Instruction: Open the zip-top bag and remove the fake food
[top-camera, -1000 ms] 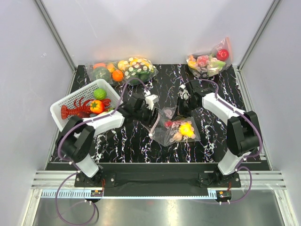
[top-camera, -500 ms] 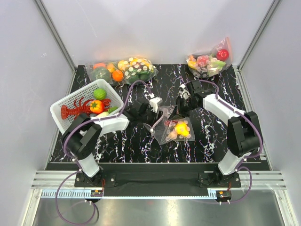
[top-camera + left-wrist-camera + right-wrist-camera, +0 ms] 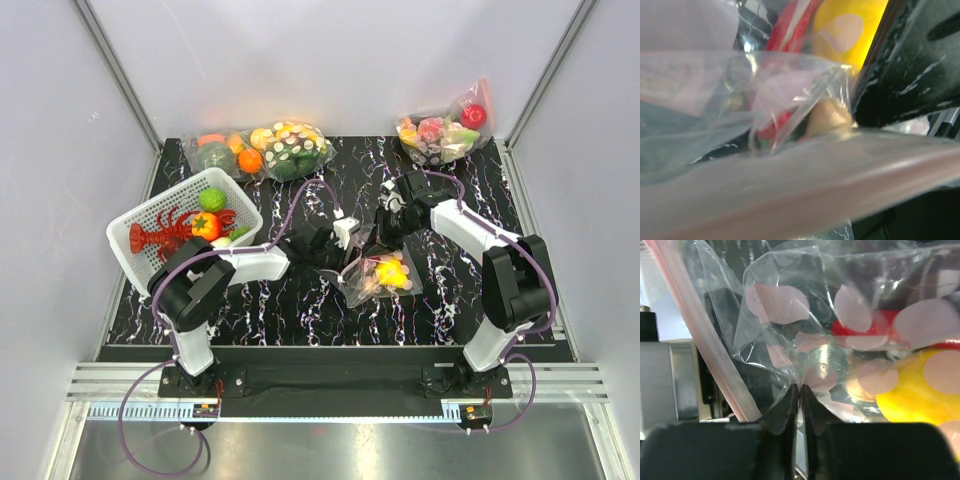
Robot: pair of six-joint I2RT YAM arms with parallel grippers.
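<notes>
From above, the zip-top bag (image 3: 372,290) lies on the black marbled table (image 3: 290,305), near the middle and between the two arms. The fake food is inside it, with a yellow fruit (image 3: 392,272) the clearest piece. The left tool (image 3: 348,240) reaches in from the left and sits at the bag's left edge. The right tool (image 3: 385,232) comes down at the bag's far edge. From this height I cannot tell how either tool's jaws stand. A white basket (image 3: 135,222) holding a red lobster (image 3: 160,238) sits at the left of the table. A bulging dotted bag (image 3: 275,148) lies at the back left, and another dotted bag (image 3: 440,135) at the back right corner.

In the left wrist view, clear plastic fills nearly the whole picture. The pinkish zip strip (image 3: 850,182) runs blurred across the lower part, very close to the lens. Behind the film show the yellow fruit, a red piece (image 3: 771,127) and a tan piece (image 3: 827,117). A black shape (image 3: 910,75) stands at the right. Whether the left tool is open or gripping cannot be told here.

In the right wrist view, the right tool (image 3: 799,392) has its two black fingertips pressed together, pinching a fold of the bag's dotted plastic. The zip strip slants down the left side. The yellow fruit and a red piece lie behind the film at the right.
</notes>
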